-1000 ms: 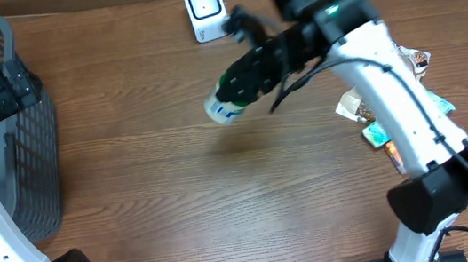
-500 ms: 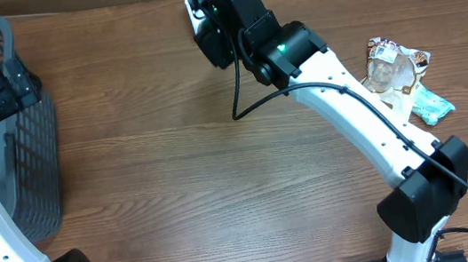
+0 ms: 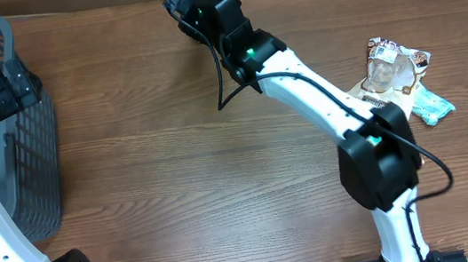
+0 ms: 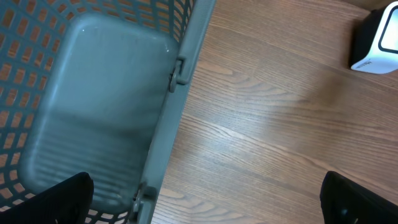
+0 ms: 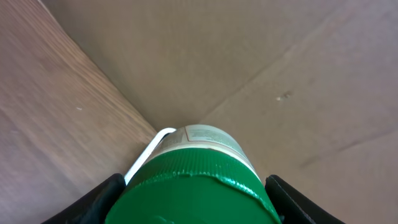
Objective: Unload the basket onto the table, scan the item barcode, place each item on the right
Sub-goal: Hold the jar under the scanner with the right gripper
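The green-capped white bottle [image 5: 208, 140] is held up at the far edge of the tabletop [image 3: 177, 174], over the spot where the white barcode scanner [image 4: 379, 40] stands. From overhead the arm hides the scanner. The right hand [image 5: 196, 202] is clamped on the bottle's cap end, a finger on either side.

This looks like the presenting step. No barcode shows, so the next move probably calls for turning the bottle slowly until the code faces the scanner window.

The left hand [image 4: 199, 205], fingers wide apart and empty, hangs over the grey basket [image 4: 186, 74], well apart. Snack packets [image 3: 397, 75] lie to the right.
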Available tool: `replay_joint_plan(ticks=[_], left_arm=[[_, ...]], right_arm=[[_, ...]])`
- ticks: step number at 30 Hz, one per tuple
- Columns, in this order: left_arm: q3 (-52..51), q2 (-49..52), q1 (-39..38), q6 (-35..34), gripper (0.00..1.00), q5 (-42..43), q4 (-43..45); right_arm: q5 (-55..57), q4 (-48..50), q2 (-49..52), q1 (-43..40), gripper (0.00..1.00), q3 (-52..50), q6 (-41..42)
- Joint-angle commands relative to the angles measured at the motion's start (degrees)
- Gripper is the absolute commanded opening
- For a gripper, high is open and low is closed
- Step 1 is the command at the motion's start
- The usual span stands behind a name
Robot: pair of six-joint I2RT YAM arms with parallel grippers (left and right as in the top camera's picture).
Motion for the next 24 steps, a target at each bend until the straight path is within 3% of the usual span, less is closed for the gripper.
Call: replay_joint_plan(ticks=[1,7,15,24], left_arm=[[0.2,0.3,-0.1,1.1,0.99,0.2,0.1],[0.2,0.3,-0.1,1.1,1.0,0.2,0.1],[0.2,0.3,-0.1,1.1,1.0,0.2,0.1],[0.2,0.3,-0.1,1.1,1.0,0.2,0.1]], right_arm=[[1.4,5.0,1.3,-1.6,0.53,0.2,-4.5],[1.3,14.3,5.5,-3.3,0.53,0.2,-4.5],[0.5,22.2,10.0,-4.0,0.52,0.2,-11.0],[-1.1,25.3,12.6,-4.0,0.53,0.2,-24.4]])
